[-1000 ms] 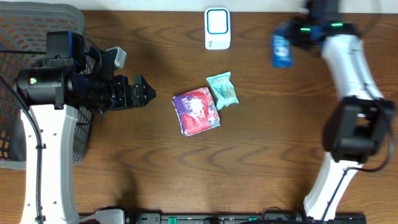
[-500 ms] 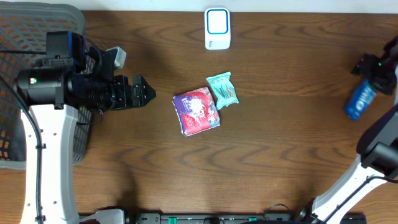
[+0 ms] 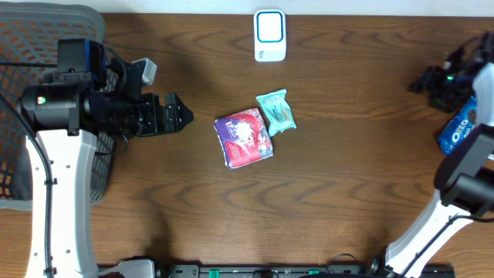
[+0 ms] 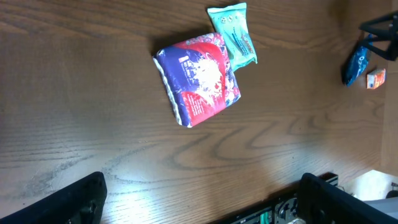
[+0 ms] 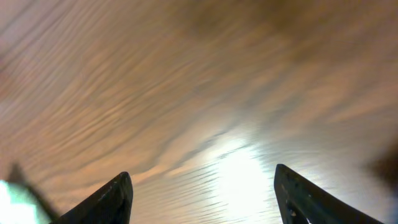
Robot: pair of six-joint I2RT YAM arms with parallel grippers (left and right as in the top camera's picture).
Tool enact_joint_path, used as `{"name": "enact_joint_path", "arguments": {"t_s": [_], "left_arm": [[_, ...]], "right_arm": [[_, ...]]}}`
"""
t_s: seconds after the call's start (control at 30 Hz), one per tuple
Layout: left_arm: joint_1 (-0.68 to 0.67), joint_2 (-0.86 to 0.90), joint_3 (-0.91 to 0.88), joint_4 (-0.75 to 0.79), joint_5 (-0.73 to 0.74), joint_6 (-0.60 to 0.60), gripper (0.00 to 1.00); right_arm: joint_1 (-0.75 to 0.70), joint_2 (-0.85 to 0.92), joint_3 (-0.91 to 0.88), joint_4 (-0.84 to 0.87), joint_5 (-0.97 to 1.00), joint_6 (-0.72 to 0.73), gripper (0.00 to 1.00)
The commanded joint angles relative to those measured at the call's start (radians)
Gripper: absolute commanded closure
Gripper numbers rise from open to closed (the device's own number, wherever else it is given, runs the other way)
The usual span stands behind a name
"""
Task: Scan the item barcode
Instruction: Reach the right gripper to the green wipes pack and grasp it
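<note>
Overhead view: the blue cookie packet [image 3: 461, 123] is at the far right edge of the picture, tilted, and my right arm covers a part of it. I cannot tell if it lies flat on the surface [image 3: 347, 177]. My right hand [image 3: 423, 83] is just beside it, a little higher in the picture, and does not hold it. In the right wrist view its two fingers stand apart, with only blurred wood grain between them.

The white scanner [image 3: 269, 35] stands at the far edge of the surface, in the middle, well apart from the blue packet. Near the centre lies a red and purple packet [image 3: 244, 137], and a small teal packet [image 3: 276, 111] touches its upper right corner.

My left hand [image 3: 179, 116] is at the left, pointing to these two packets, with the fingers [image 4: 81, 199] wide apart and nothing in them. Behind the left arm is a dark mesh basket [image 3: 23, 46].
</note>
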Motion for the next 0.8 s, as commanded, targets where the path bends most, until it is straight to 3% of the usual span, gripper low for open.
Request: {"name": "enact_joint_path", "arguments": {"t_s": [0.0, 0.07, 0.17, 0.3, 0.4, 0.53, 0.67, 0.77], "left_arm": [[-0.002, 0.003, -0.006, -0.003, -0.009, 0.010, 0.02], [-0.002, 0.003, -0.006, -0.003, -0.009, 0.010, 0.02], [-0.002, 0.003, -0.006, -0.003, -0.010, 0.010, 0.02], [-0.002, 0.003, -0.006, -0.003, -0.009, 0.010, 0.02], [-0.002, 0.003, -0.006, -0.003, -0.010, 0.010, 0.02], [-0.002, 0.003, -0.006, -0.003, -0.010, 0.010, 0.02], [-0.002, 0.003, -0.006, -0.003, -0.010, 0.010, 0.02], [-0.002, 0.003, -0.006, -0.003, -0.010, 0.010, 0.02]], "right_arm": [[0.087, -0.037, -0.027, -0.008, -0.082, -0.010, 0.27], [0.144, -0.037, -0.046, 0.000, -0.133, -0.037, 0.22], [0.258, -0.037, -0.103, 0.044, -0.261, -0.102, 0.04], [0.406, -0.037, -0.211, 0.200, -0.380, -0.082, 0.01], [0.468, -0.037, -0.277, 0.328, -0.380, 0.051, 0.01], [0.525, -0.037, -0.362, 0.477, -0.381, 0.199, 0.08], [0.580, -0.037, -0.430, 0.546, -0.380, 0.253, 0.14], [0.609, -0.037, -0.458, 0.557, -0.354, 0.264, 0.33]]}}
